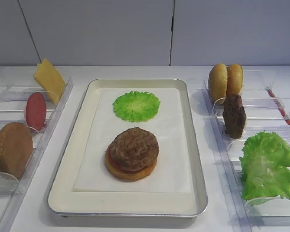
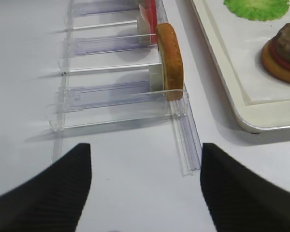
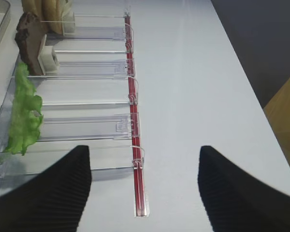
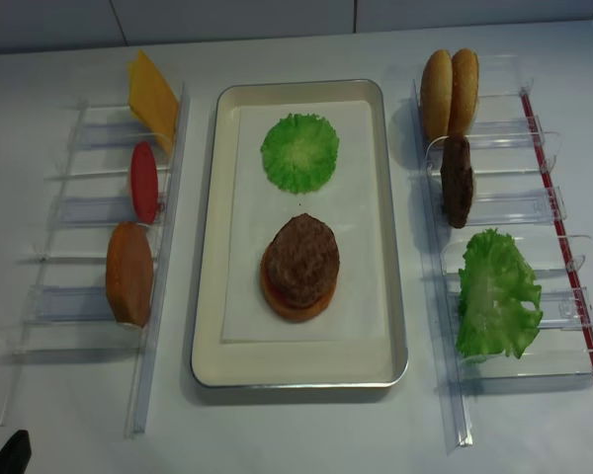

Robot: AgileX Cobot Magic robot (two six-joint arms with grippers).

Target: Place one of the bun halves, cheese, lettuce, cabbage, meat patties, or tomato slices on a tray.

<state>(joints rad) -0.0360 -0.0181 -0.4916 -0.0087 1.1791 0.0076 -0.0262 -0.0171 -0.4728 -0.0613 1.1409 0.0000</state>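
Crinkled bright-green lettuce leaf (image 1: 269,165), at four o'clock of the silver-rimmed tray (image 1: 198,193), is untouched because both hands (image 3: 144,188) (image 2: 146,186) stand apart, empty.

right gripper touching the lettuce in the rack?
Apart. The right wrist view shows the right gripper open and empty, with bare rack between its fingers and the lettuce.

No readable text, labels, brands or numbers anywhere: not on tray (image 1: 193,145), racks (image 4: 504,207) or food.
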